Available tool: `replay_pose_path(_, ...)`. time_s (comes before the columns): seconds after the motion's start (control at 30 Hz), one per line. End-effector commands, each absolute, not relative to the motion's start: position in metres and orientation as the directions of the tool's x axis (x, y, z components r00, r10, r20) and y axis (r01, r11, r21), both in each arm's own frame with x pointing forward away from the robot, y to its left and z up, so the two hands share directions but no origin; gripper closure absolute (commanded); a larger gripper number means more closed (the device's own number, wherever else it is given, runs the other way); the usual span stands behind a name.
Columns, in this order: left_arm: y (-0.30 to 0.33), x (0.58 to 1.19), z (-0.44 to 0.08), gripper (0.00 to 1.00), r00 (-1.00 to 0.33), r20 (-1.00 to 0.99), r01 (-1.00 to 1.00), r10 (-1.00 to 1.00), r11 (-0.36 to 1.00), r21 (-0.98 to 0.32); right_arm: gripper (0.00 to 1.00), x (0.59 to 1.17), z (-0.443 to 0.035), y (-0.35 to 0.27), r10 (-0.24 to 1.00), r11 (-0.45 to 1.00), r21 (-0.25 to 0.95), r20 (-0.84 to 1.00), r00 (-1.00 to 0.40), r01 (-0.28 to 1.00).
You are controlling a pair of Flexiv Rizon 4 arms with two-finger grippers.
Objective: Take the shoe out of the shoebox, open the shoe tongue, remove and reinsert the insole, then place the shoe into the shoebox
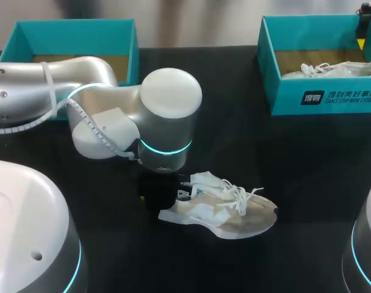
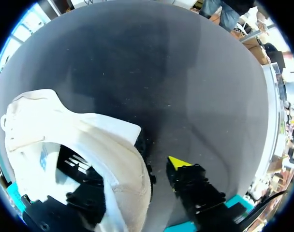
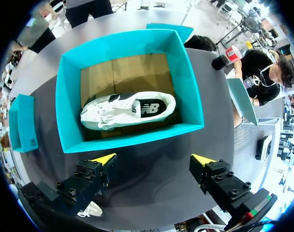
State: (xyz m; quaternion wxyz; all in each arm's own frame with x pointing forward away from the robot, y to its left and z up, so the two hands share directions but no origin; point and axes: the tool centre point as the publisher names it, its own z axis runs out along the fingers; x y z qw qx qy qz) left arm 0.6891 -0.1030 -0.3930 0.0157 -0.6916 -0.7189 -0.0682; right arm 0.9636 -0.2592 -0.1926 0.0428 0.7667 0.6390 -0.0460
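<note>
A cream-and-white shoe (image 1: 225,210) stands on its sole on the black table, toe to the right, laces loose. My left gripper (image 2: 135,179) is at its heel (image 2: 89,140). One finger is inside the shoe opening; the yellow-tipped finger (image 2: 178,163) stands outside, a small gap from the heel wall, so the gripper is open. In the head view the left wrist (image 1: 167,131) hides the heel. My right gripper (image 3: 153,159) hangs open and empty above the back right shoebox (image 3: 132,137), which holds a second white shoe (image 3: 127,110).
An empty teal shoebox (image 1: 75,36) stands at the back left, behind my left arm. The right shoebox (image 1: 323,97) sits at the back right, with my right gripper (image 1: 361,33) above its far corner. Bare black table lies in front of the shoe.
</note>
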Motion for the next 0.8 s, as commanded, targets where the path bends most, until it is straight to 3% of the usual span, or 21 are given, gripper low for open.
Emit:
replay_pose_path(0.03,-0.098,0.685,-0.373,0.0,-0.043,0.052,0.995,0.998,0.038,0.089,0.0,0.963,-0.192,-0.259,0.976,-0.18,0.008,-0.126,0.179,0.984)
replay_pose_path(0.23,-0.097,0.678,-0.329,0.0,-0.036,-0.021,0.992,0.999,0.038,0.117,0.0,0.963,-0.192,-0.259,0.976,-0.18,0.008,-0.126,0.179,0.984)
replay_pose_path(0.63,-0.063,0.654,-0.257,0.0,-0.26,-0.301,0.96,0.918,0.28,0.025,0.0,0.963,-0.192,-0.259,0.976,-0.18,0.008,-0.126,0.179,0.984)
replay_pose_path(0.8,-0.041,0.643,-0.243,0.0,-0.391,-0.434,0.919,0.812,0.367,-0.143,0.0,0.963,-0.192,-0.259,0.976,-0.18,0.008,-0.126,0.179,0.984)
